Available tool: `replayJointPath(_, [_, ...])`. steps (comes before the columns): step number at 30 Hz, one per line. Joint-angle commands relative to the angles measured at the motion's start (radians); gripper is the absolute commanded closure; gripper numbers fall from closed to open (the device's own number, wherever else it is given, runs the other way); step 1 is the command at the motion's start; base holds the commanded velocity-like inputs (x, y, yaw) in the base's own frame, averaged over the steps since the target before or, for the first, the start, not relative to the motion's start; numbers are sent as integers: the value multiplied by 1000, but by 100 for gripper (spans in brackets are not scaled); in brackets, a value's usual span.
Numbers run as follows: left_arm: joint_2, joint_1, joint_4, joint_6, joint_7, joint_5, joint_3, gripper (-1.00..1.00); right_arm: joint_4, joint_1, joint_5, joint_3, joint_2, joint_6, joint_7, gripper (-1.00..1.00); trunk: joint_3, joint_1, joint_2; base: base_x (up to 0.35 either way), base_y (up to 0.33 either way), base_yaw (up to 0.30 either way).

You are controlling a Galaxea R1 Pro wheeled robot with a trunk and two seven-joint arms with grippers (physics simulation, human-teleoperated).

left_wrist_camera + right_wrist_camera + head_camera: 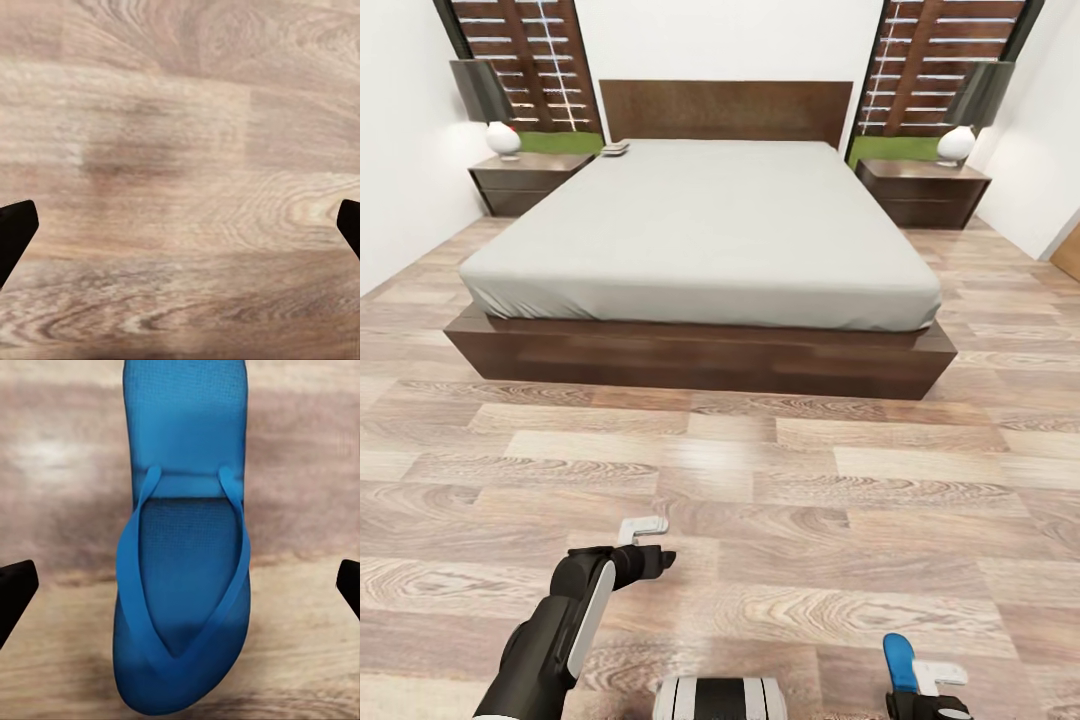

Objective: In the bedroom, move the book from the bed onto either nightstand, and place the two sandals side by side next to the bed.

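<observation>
- The right gripper (180, 585) hangs directly over a blue flip-flop (180, 577), its dark fingertips (16, 589) spread wide at either side and apart from it, so it grips nothing. If the jaws close from here they would probably meet the thin straps or slide off the flat sole rather than seat on it.
- In the head view that sandal (898, 660) lies on the plank floor (760, 500), well short of the bed (705, 230); carrying it there is a long reach or a drive, and a weak pinch could drop it.
- The left gripper (180, 225) is spread open over bare planks, holding nothing.
- A small flat object (615, 148) rests at the mattress's far left corner, near a nightstand (525, 180); it is too small to confirm as the book.
- The flip-flop is bright blue, textured, with a thin Y-shaped toe strap.
</observation>
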Motion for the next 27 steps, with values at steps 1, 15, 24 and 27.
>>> replayJointPath(1, [0,0,-1,5,3,8,0,-100,1,-1,0,-4,0,-4,-1,-100,-5,0,-1,0,0,0])
replayJointPath(15, [-1,-1,-198,25,1,9,-1,-100,0,-1,3,-2,2,-16,-1,-100,-59,7,-4,0,0,0])
replayJointPath(24, [-1,-11,-227,32,4,17,-122,-100,0,-1,6,-2,2,-16,-1,-100,-94,11,-6,0,0,0])
replayJointPath(27, [0,-11,-226,32,6,17,-138,-100,0,-1,6,-2,2,-16,-1,-100,-105,12,-7,0,0,0])
